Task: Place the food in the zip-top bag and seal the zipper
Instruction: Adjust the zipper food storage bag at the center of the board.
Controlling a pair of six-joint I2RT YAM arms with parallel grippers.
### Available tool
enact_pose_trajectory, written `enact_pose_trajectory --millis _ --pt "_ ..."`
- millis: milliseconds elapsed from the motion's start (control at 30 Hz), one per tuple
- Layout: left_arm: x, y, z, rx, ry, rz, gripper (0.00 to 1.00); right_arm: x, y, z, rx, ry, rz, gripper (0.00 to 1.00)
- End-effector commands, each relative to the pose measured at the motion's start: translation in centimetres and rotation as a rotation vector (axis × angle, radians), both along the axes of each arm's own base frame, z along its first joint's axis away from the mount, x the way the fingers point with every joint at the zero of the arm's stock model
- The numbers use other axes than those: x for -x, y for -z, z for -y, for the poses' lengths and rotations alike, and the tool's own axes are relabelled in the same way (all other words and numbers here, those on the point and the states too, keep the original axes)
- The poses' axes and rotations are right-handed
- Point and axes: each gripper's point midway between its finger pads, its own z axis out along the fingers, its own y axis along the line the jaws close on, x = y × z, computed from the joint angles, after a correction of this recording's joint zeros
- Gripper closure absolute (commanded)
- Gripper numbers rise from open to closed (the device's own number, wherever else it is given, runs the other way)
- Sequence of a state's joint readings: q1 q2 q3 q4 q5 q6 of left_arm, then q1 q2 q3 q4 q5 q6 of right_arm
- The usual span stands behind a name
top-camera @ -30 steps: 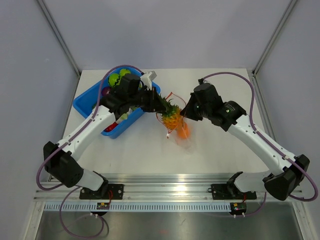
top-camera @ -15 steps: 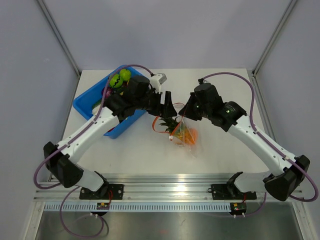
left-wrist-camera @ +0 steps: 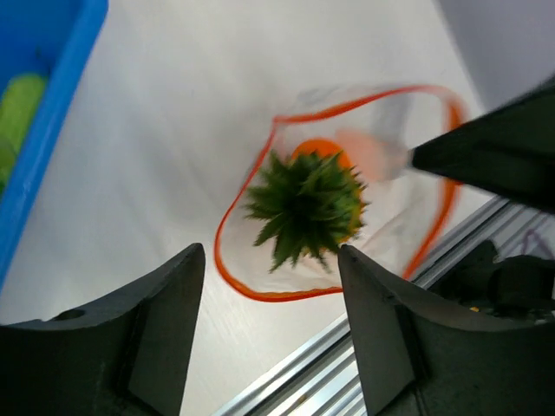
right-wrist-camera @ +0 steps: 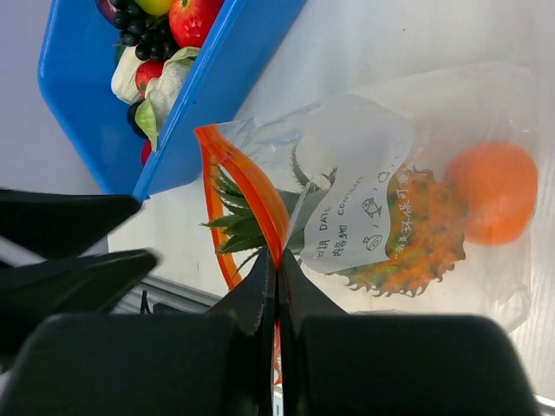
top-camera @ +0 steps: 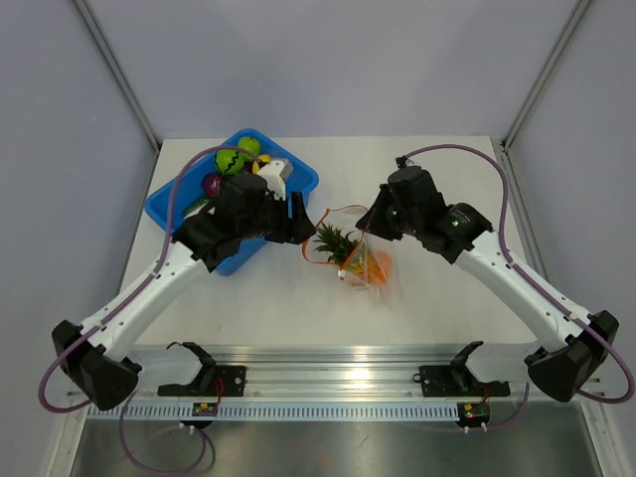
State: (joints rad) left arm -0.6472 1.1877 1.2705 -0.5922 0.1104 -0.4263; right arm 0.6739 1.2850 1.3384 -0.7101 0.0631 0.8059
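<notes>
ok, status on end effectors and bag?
Left end effector open, empty. Right end effector shut on orange-red zipper strip of clear plastic bag. Leafy toy pineapple and toy orange inside, mouth unsealed. Nothing in the way.

white label, "DATE" readable, rest unclear

Left tool jaws wide apart, angled down; right tool pinched tight; both arms extended, wrists converging.

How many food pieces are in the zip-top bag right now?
2: the pineapple, leaves toward the zip-top bag's mouth, and the orange at its closed end. None seems hidden.
</notes>
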Motion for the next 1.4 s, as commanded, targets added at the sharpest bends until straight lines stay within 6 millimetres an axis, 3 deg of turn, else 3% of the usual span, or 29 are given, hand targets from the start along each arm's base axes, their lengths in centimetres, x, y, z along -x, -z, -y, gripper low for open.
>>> enact_pose_trajectory --millis 0,267,367,400,433,533,567,700,767,833,867,933,967,1000,1067,1133,1200,1267,1367 --pt "-0.1 4.4 -0.3 -0.040 -0.051 -0.092 0.38 0.1 -2.2 0.3 -0.048 0.021 0.063 1.00" --pt "-0.4 7.4 0.4 -0.028 -0.058 -0.144 0.48 0.2 -2.2 0.5 -0.052 0.025 0.063 1.00" --pt "-0.2 8.3 2.1 0.018 -0.004 -0.189 0.60 0.3 -2.3 0.5 -0.052 0.026 0.065 1.00" --pt "-0.1 8.9 2.9 0.028 0.023 -0.215 0.71 0.2 -2.3 0.5 -0.051 0.026 0.067 1.00" --pt "-0.1 8.9 3.2 0.030 0.036 -0.222 0.96 0.2 -2.2 0.5 -0.047 0.025 0.064 1.00" --pt "-0.5 6.0 3.7 0.028 0.067 -0.197 1.00 0.1 -2.5 1.0 -0.018 0.034 0.076 1.00" --pt "-1.0 2.8 4.0 0.060 0.083 -0.133 1.00 0.1 -2.9 1.2 -0.008 0.035 0.079 1.00" --pt "0.7 -5.2 4.1 0.170 0.149 -0.003 1.00 1.5 -9.7 1.3 -0.087 -0.019 0.185 1.00" --pt "1.1 -6.3 3.9 0.194 0.146 0.020 1.00 2.3 -11.7 1.3 -0.129 -0.038 0.234 1.00" --pt "0.2 -4.3 4.0 0.170 0.115 -0.004 1.00 1.9 -10.6 1.6 -0.099 -0.027 0.235 1.00" --pt "-0.8 -1.7 4.7 0.136 0.102 -0.057 1.00 1.3 -8.8 1.5 -0.058 -0.017 0.208 1.00" --pt "-1.8 2.0 5.5 0.096 0.100 -0.120 1.00 0.4 -3.3 1.7 0.058 0.004 0.112 1.00" --pt "-2.6 5.3 6.3 0.052 0.098 -0.188 1.00 -0.2 -0.2 1.3 0.115 0.003 0.043 1.00" --pt "-3.0 6.6 6.5 0.030 0.093 -0.211 1.00 -0.2 2.1 1.3 0.159 -0.005 -0.001 1.00" --pt "-3.3 8.9 7.1 -0.009 0.106 -0.272 1.00 -0.5 4.6 1.2 0.212 -0.004 -0.065 1.00" --pt "-3.1 8.7 7.3 -0.012 0.123 -0.272 1.00 -0.5 4.7 0.8 0.196 -0.012 -0.068 1.00" --pt "-3.1 7.2 7.1 -0.004 0.124 -0.231 1.00 -0.6 3.3 0.5 0.158 -0.015 -0.028 1.00" --pt "-3.3 5.7 6.7 -0.013 0.123 -0.197 1.00 -0.6 1.8 0.5 0.137 -0.022 0.001 1.00" --pt "-2.9 3.7 6.6 0.010 0.131 -0.162 1.00 0.0 -2.2 -0.6 0.054 -0.078 0.065 1.00"
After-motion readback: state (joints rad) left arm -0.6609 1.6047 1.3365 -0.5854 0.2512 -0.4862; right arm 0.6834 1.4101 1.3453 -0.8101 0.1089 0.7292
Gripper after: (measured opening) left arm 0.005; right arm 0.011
